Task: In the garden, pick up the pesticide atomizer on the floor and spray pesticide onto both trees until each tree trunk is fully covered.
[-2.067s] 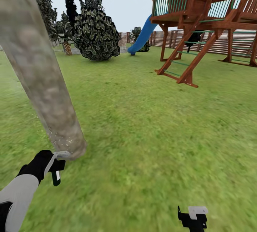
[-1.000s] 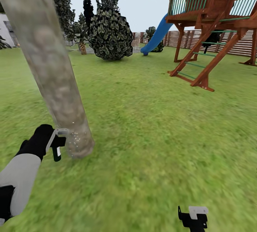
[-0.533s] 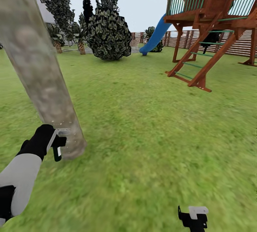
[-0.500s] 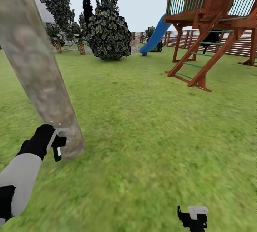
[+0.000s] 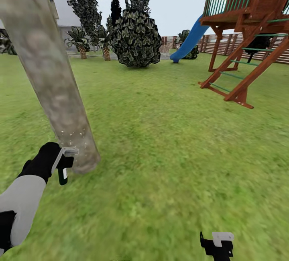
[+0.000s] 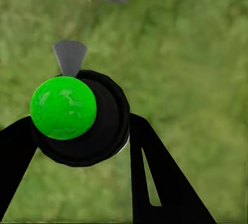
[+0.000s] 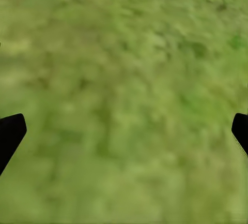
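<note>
Left gripper (image 5: 63, 164) clamps pesticide atomizer (image 6: 77, 118), nozzle just beside speckled tree trunk (image 5: 52, 80); right gripper (image 7: 124, 131) spread wide over grass.

The tree trunk (image 5: 52, 80) runs off the top edge, so its leaves are out of sight. The play tower (image 5: 249, 20) is cut by the top and right edges. The right pincer (image 5: 217, 245) sits half below the bottom edge. The grass (image 7: 124, 100) under it is blurred.
</note>
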Controlling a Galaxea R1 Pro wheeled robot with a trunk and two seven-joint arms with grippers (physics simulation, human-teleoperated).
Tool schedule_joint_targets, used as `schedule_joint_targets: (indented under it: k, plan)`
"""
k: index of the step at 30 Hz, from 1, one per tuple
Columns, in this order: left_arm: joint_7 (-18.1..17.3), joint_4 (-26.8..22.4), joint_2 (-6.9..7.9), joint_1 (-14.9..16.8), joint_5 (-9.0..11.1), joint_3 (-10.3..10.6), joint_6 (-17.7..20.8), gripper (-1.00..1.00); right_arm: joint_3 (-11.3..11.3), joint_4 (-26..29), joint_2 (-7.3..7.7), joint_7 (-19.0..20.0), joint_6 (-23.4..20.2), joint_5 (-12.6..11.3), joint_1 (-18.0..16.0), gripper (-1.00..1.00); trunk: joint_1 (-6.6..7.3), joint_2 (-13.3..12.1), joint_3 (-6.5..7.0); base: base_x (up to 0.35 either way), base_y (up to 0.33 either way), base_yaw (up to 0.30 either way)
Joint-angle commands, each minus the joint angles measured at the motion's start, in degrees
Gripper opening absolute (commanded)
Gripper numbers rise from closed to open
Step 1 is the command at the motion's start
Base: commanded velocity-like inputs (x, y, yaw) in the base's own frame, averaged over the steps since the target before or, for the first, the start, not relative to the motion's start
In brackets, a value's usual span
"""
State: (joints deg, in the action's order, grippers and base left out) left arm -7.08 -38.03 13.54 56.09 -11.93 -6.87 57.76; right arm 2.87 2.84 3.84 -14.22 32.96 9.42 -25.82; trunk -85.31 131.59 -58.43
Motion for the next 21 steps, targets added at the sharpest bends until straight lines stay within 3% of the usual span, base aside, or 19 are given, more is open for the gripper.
schedule_joint_targets:
  k: [1,4,10,21]
  plan:
    - [-0.57,0.00,-0.07,0.02,-0.71,-0.13,0.18,-1.00,0.29,-0.03,-0.01,-0.28,0.09,0.60,-0.02,1.00,0.01,0.02,-0.05,0.000,-0.278,0.277]
    - [-0.57,0.21,-0.09,-0.01,-0.72,-0.10,0.09,-1.00,0.29,-0.03,-0.05,-0.28,0.09,0.60,-0.02,1.00,0.01,0.02,-0.05,0.000,-0.278,0.247]
    - [-0.53,0.21,-0.09,-0.01,-0.76,-0.15,0.07,-1.00,0.29,-0.03,0.03,-0.28,0.09,0.60,-0.02,1.00,0.01,0.02,-0.05,0.081,-0.277,0.023]
    - [-0.48,0.21,-0.16,-0.01,-0.73,-0.24,0.07,-1.00,0.29,-0.03,0.03,-0.28,0.09,0.60,-0.02,1.00,0.01,0.02,-0.05,0.210,-0.214,0.016]
